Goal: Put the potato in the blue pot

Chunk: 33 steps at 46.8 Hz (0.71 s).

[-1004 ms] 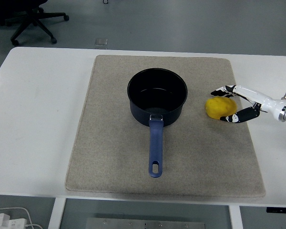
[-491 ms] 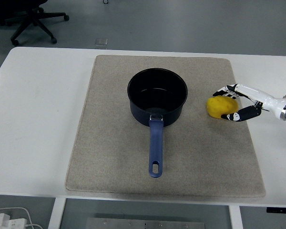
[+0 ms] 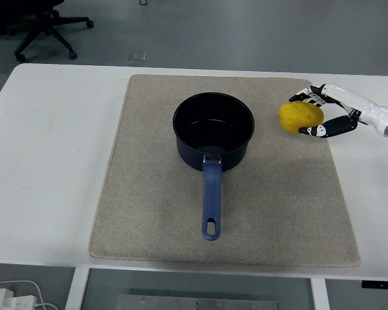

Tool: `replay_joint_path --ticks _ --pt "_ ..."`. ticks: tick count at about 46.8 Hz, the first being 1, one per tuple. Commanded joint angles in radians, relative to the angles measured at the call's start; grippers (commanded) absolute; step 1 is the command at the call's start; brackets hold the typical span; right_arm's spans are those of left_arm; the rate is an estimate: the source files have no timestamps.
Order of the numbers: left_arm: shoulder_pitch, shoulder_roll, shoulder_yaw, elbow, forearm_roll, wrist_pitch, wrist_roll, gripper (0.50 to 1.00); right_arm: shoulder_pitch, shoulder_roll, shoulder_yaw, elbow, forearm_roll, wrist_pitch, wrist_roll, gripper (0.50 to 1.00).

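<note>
A yellow potato [image 3: 299,117] is held in my right hand [image 3: 323,115], whose fingers curl around it from the right, lifted above the beige mat [image 3: 149,213]. The blue pot [image 3: 213,131] stands at the mat's middle, open and empty, to the left of the potato. Its blue handle [image 3: 211,202] points toward the near edge. The right arm comes in from the right edge. The left arm is out of view.
The white table [image 3: 52,148] extends around the mat. A black office chair [image 3: 42,26] stands on the floor beyond the far left corner. A white plug and cable [image 3: 6,297] lie below the near left edge.
My right hand closed on the potato and lifted it off the mat, moving it up and slightly back. The pot has not moved.
</note>
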Motion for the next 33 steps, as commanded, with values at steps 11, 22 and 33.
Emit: replay_joint_path --ticks 11,22,33 --pt "0.000 0.000 0.000 -0.004 -0.002 -0.030 0.000 0.996 0.145 -0.010 -0.024 0.048 0.143 0.033 -0.029 0.500" --pt "0.000 0.000 0.000 -0.006 -0.002 -0.032 0.000 0.996 0.280 0.031 -0.139 0.064 0.223 0.050 -0.032 0.500" --pt "0.000 0.000 0.000 -0.004 -0.002 -0.032 0.000 0.996 0.332 0.143 -0.222 0.062 0.228 0.048 -0.037 0.500"
